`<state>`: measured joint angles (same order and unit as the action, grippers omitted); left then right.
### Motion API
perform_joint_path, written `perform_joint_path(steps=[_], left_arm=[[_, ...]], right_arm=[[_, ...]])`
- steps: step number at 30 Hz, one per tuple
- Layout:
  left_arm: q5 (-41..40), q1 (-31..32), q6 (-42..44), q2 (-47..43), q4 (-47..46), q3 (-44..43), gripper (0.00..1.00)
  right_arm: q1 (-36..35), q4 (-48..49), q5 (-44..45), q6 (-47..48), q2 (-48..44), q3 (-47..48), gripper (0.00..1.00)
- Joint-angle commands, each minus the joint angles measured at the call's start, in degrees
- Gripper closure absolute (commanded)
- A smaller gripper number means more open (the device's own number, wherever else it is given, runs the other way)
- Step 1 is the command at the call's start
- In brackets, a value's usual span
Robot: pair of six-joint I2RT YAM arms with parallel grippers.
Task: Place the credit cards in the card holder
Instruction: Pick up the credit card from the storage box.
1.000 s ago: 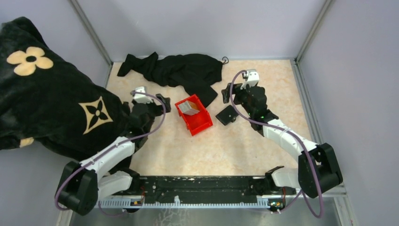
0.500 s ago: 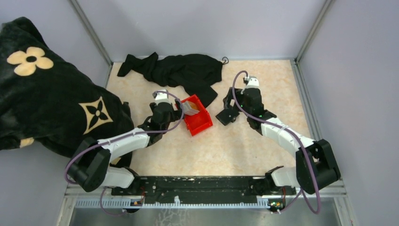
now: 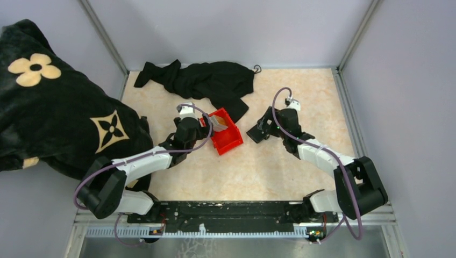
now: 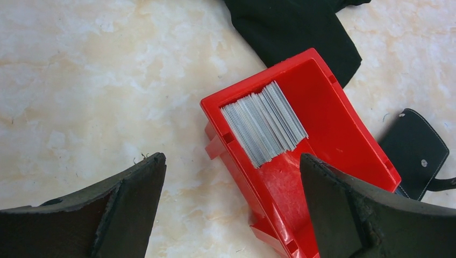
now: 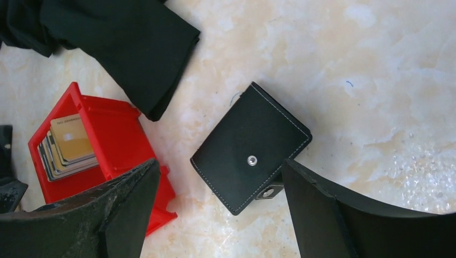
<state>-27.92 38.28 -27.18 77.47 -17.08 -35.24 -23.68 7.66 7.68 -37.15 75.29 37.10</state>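
Pale marbled counter [image 3: 301,166] enclosed by lilac-grey walls [image 3: 226,32]. Credit cards [image 4: 264,122] stand packed in the red bin [image 3: 230,141]. The closed card holder [image 5: 251,146] lies just beside the bin. Left claw [image 4: 232,164] above the bin and right claw [image 5: 220,165] above the holder, both spread apart and empty. The right wrist view shows a tan card face, the left wrist view only grey card edges.

Lit bright and even, diffusely, from overhead. Thin soft shadow close under the red bin [image 3: 223,133]. Speckled glare on the tabletop [image 5: 408,161] right of the bin, right wrist view. Black cloth [image 3: 212,80] behind the bin near featureless. Credit cards [image 4: 263,121] inside the bin crisp, edge by edge.
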Motion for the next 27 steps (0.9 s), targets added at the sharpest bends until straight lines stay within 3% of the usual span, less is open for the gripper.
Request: perform_joint_path(steps=[1,4,7,14,27], left_arm=[[1.2,0.7,0.6,-1.5,-0.3,-1.6,0.00],[1.2,0.8,0.7,-1.6,-0.4,-1.5,0.00],[0.8,1.0,0.6,-1.6,-0.7,-1.3,0.00],[-0.8,1.0,-0.2,-2.2,-1.0,-0.5,0.01],[-6.1,1.0,-9.4,-5.2,3.0,2.0,0.03]], right_arm=[[2.7,5.7,-2.4,-5.7,0.7,-1.7,0.17],[3.8,7.8,-4.8,-7.6,1.8,-3.0,0.17],[3.7,10.1,-8.5,-5.0,2.6,-2.4,0.25],[1.8,6.0,-8.5,0.7,2.6,1.8,0.26],[-6.7,-2.1,-16.9,18.6,10.1,19.8,0.27]])
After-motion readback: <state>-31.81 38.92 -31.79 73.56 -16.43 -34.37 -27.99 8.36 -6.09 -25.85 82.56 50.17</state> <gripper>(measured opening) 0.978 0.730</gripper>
